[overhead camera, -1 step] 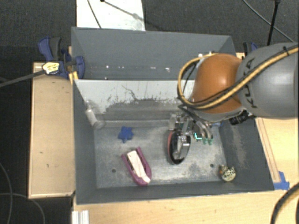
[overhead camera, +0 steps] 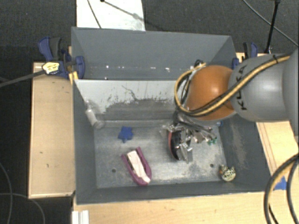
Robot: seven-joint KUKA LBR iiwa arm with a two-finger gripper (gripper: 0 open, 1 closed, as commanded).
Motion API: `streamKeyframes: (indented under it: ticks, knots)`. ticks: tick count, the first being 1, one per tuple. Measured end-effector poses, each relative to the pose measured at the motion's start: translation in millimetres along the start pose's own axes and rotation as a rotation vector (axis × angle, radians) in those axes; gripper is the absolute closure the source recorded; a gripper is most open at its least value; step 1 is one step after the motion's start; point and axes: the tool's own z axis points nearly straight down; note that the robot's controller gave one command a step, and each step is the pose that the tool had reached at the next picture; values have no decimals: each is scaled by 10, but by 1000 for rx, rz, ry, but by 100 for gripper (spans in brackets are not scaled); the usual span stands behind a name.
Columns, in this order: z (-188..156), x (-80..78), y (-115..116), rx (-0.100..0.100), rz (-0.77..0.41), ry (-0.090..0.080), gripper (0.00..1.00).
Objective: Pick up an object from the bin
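Though whether the jaws grip anything is unclear, the arm (overhead camera: 266, 94) reads "KU".

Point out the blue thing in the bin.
The small blue piece left of the gripper; the longer thing in front of it is purple-and-white, the round one at front right pale.

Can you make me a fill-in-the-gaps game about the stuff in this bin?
The small lump to the left of the gripper in the view is ____.
The long thing near the front of the bin is white and ____.
The little round thing lies in the front corner on the view's ____ side.
Missing words: blue; purple; right.
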Motion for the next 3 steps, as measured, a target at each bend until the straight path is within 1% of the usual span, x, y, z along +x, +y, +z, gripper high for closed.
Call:
streamKeyframes:
  ticks: [1, 2, 3]
  knots:
    - [-294, -273, 27, 8, -332, -12, 0]
    - [-378, -218, -158, 13, -775, -11, 0]
    - [2, -183, -113, 12, -1317, -4, 0]
